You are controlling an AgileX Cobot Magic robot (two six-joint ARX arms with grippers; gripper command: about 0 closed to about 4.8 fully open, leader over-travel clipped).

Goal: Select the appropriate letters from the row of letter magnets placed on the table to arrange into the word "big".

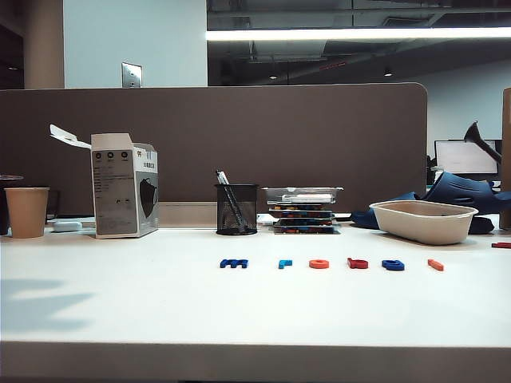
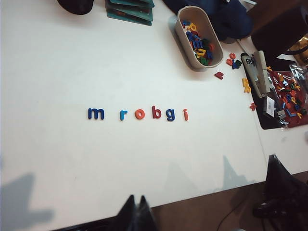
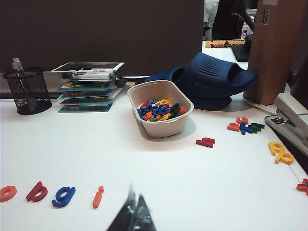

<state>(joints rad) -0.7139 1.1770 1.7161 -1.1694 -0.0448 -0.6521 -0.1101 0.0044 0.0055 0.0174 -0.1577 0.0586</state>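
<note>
Six letter magnets lie in a row on the white table (image 1: 120, 311): dark blue m (image 1: 234, 262), light blue r (image 1: 285, 263), orange o (image 1: 319, 263), red b (image 1: 358, 262), dark blue g (image 1: 393, 264) and orange i (image 1: 435, 264). The left wrist view looks down on the whole row, with b (image 2: 156, 112), g (image 2: 170, 114) and i (image 2: 186, 114) side by side. My left gripper (image 2: 137, 196) is shut and empty, high over the table's front edge and well short of the row. My right gripper (image 3: 135, 190) is shut and empty, raised and well short of the i (image 3: 98, 197). Neither gripper shows in the exterior view.
Behind the row stand a black mesh pen cup (image 1: 236, 209), a stack of trays (image 1: 303, 209) and a beige bowl (image 1: 423, 221) holding several spare letters. A white box (image 1: 124, 185) and paper cup (image 1: 26, 211) stand at the back left. Loose letters (image 3: 245, 126) and a stapler (image 3: 293, 113) lie beyond the bowl.
</note>
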